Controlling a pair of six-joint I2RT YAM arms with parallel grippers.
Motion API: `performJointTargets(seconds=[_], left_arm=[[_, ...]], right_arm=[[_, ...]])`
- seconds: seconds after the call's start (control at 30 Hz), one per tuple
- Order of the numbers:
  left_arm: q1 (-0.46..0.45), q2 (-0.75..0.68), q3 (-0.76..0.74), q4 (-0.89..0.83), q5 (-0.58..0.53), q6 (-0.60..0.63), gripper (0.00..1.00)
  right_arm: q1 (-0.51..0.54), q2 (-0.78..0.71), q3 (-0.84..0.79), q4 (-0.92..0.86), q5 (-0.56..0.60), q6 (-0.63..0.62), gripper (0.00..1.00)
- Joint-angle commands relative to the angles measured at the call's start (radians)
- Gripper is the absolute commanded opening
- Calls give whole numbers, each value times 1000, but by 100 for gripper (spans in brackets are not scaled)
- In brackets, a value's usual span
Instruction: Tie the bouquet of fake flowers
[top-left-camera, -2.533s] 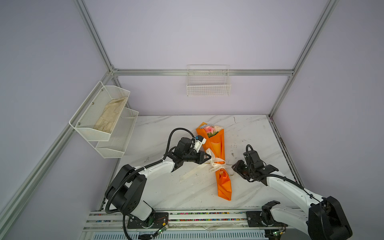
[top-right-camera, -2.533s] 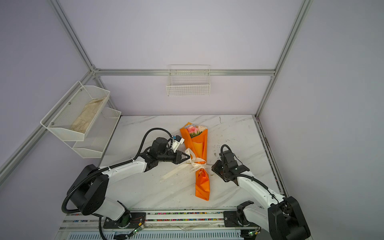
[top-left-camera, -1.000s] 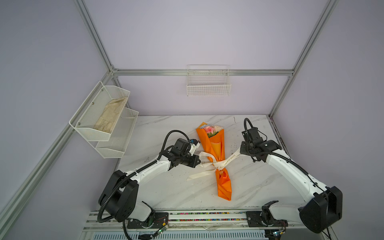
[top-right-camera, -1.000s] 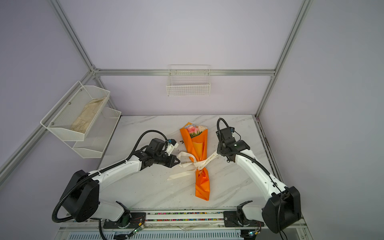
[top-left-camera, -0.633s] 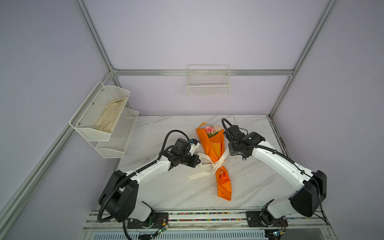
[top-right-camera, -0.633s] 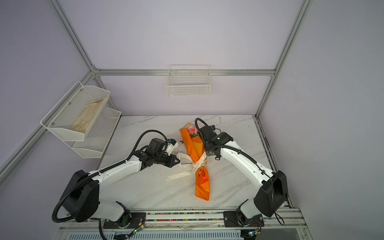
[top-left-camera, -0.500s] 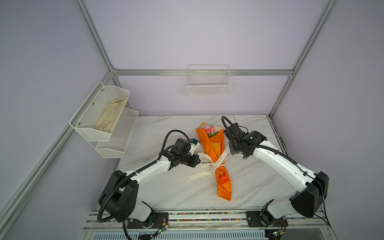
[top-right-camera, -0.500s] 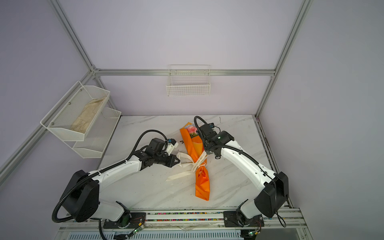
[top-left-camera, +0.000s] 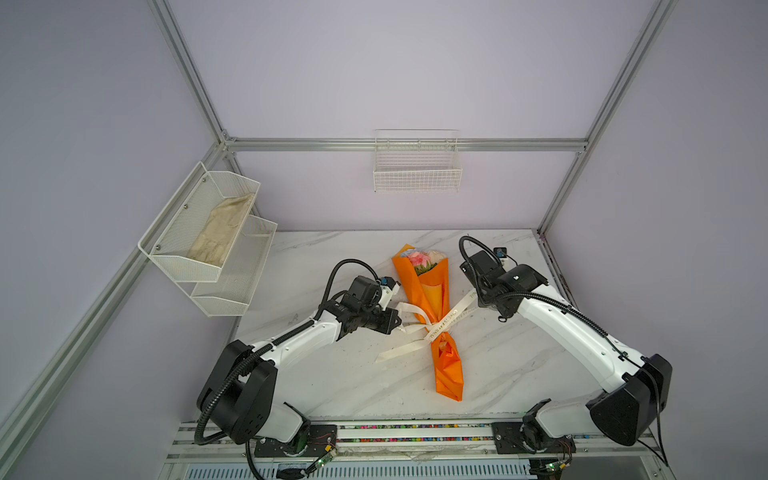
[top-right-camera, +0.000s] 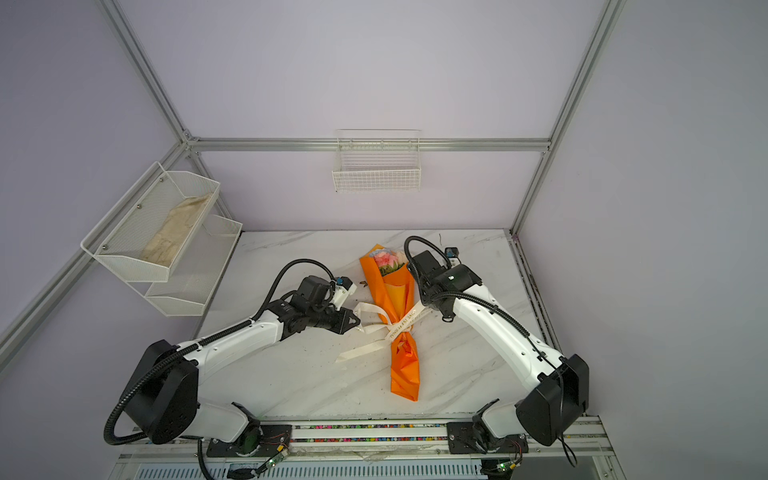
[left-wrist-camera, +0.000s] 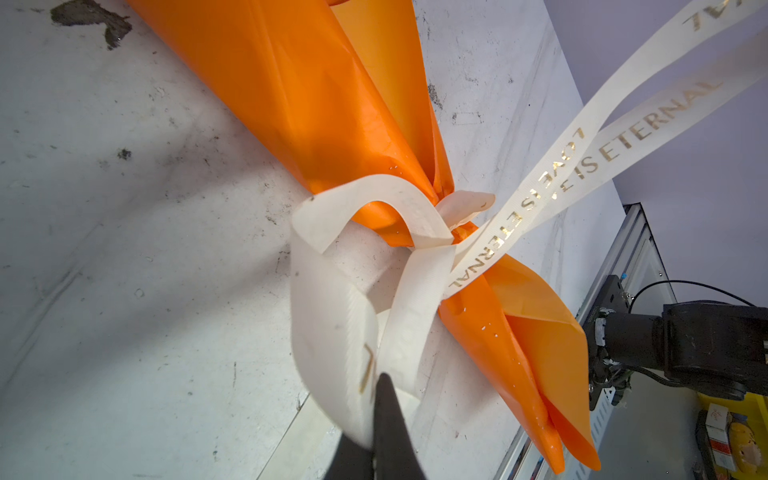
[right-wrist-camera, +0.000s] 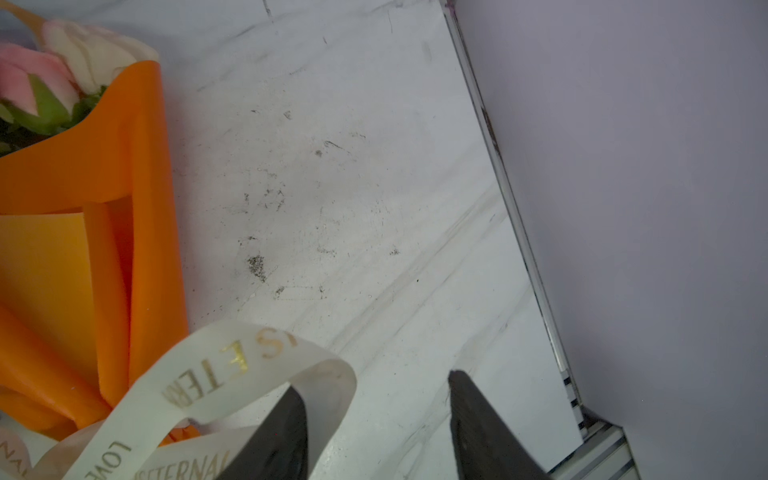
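- Black fingers (left-wrist-camera: 390, 424) of the left gripper (left-wrist-camera: 384, 390) are pressed together on a loop of cream ribbon (left-wrist-camera: 332, 332), pinching it near the narrow waist of the bouquet of fake flowers (left-wrist-camera: 332, 104).
- Across the bundle, the right gripper (right-wrist-camera: 374, 384) stands with its jaws apart. A lettered ribbon tail drapes over one finger, but nothing is clamped between the two.
- From both grippers the ribbon runs to a crossing wound round the bouquet's waist, and one more loose tail trails onto the table (top-left-camera: 357, 386).
- The bouquet lies flat mid-table between the two arms. Its roses (right-wrist-camera: 62, 54) point toward the back wall and the gathered foot of the wrapping paper (right-wrist-camera: 41, 257) toward the front rail.
- Handling, as a judgement:
  - The bundle looks light, so a one-sided tug on the ribbon would likely drag or swing it rather than tighten the knot.
  - The glossy paper looks slick and easy to crease.
  - The ribbon is thin and limp, and apt to slide out unless pinched flat across its width.
- Best hold, as a judgement:
  - Take the ribbon tails close to the crossing, one on each side, and pull them evenly apart.
  - If the bouquet itself needs steadying, take it at the waist where the stems are bunched, not at the flower heads or the flared paper.
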Motion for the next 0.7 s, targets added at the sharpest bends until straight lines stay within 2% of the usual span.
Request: performJointTargets(seconds=[0.0,0.1,0.23,0.3,0.4,0.47,0.5,0.6,0.67], left_arm=[[6,-29,-4,29,5,27,0],[7,-30,-5,29,6,26,0],[7,-30,-10,33,5,30,0],[6,-30,-10,36,6,32,0],[7,-29,-9,36,14,33,0],[7,-30,-10,34,15,33,0],[7,-30,-15,39,15,33,0],[7,-29,-19,41,16,34,0],[7,-30,-19,42,20,34,0]], right_arm=[[-39,-118,-128,96,-221,128,58],[-74,-226,-250,141,-295,252,61],[-128,-441,-418,208,-342,463,74],[-133,-572,-506,289,-374,564,75],[-141,-674,-555,297,-341,652,76],[-142,-668,-557,302,-335,621,76],[-142,-641,-550,320,-336,555,76],[-141,-496,-538,472,-505,202,69],[-140,-341,-486,483,-566,67,64]])
